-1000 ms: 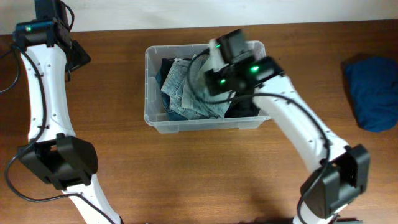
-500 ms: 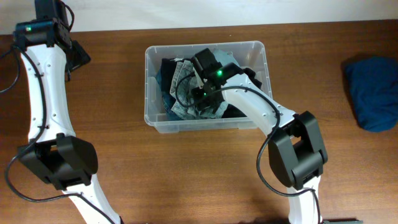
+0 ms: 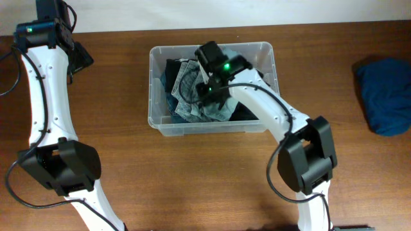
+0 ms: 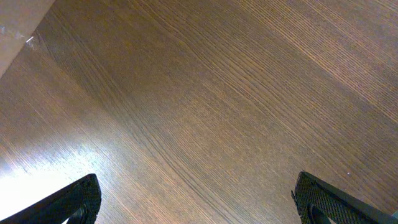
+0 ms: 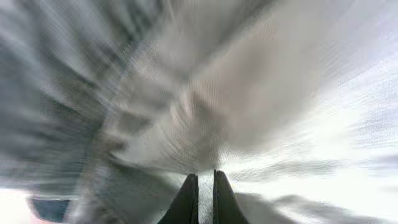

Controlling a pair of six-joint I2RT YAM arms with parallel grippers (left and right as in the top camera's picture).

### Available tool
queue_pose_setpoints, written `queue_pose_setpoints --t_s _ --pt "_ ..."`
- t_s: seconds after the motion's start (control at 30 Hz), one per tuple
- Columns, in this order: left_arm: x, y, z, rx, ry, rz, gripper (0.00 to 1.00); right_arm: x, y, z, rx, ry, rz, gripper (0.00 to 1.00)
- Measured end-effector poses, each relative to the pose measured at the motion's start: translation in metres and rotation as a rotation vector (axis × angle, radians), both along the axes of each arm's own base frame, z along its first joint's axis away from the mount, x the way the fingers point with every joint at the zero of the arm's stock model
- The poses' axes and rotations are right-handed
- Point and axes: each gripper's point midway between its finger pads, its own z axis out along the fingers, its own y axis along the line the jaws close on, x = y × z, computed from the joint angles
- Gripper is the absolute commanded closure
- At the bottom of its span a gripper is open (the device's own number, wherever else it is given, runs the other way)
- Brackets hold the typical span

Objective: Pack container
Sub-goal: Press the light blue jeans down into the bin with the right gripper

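Note:
The container (image 3: 154, 83), a clear plastic tub, stands at the middle back of the table. Inside it lie a pale grey-blue patterned garment (image 3: 186, 90) and dark clothes (image 3: 172, 67). My right gripper (image 3: 207, 90) reaches down into the tub over these clothes. In the right wrist view the right gripper (image 5: 206, 176) is shut, its tips pressed against blurred pale grey cloth (image 5: 236, 93). Whether any cloth is pinched does not show. My left gripper (image 3: 80, 58) hovers over bare wood at the far left. In the left wrist view the left gripper (image 4: 196, 180) is wide open with nothing between its fingers.
A folded dark blue garment (image 3: 384, 96) lies on the wooden table (image 3: 192, 179) at the far right edge. The right arm's elbow (image 3: 308, 154) stands in front of the tub. A pale wall runs along the back.
The right arm has swung inward and its gripper has dropped into the tub onto the patterned garment, which now looks more bunched. The left arm has not moved.

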Motion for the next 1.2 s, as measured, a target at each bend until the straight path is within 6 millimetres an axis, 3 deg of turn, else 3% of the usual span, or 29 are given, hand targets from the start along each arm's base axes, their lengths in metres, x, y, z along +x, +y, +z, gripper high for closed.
queue_pose_setpoints --t_s 0.23,0.33,0.5,0.7,0.9,1.2 --pt "0.000 0.000 0.000 0.000 0.000 0.000 0.01 0.030 -0.015 0.094 0.041 -0.249 -0.064 0.96" --pt "0.000 0.000 0.000 0.000 0.000 0.000 0.00 0.044 -0.034 0.110 0.036 -0.300 -0.117 0.96" --pt "0.000 0.000 0.000 0.000 0.000 0.000 0.01 0.069 -0.057 0.090 0.018 -0.302 -0.177 0.96" --pt "0.000 0.000 0.000 0.000 0.000 0.000 0.01 0.094 -0.061 0.029 -0.009 -0.246 -0.197 0.96" --pt "0.000 0.000 0.000 0.000 0.000 0.000 0.01 0.095 -0.054 -0.034 -0.029 -0.141 -0.177 0.96" --pt "0.000 0.000 0.000 0.000 0.000 0.000 0.01 0.089 -0.053 -0.032 -0.001 -0.094 -0.167 0.96"
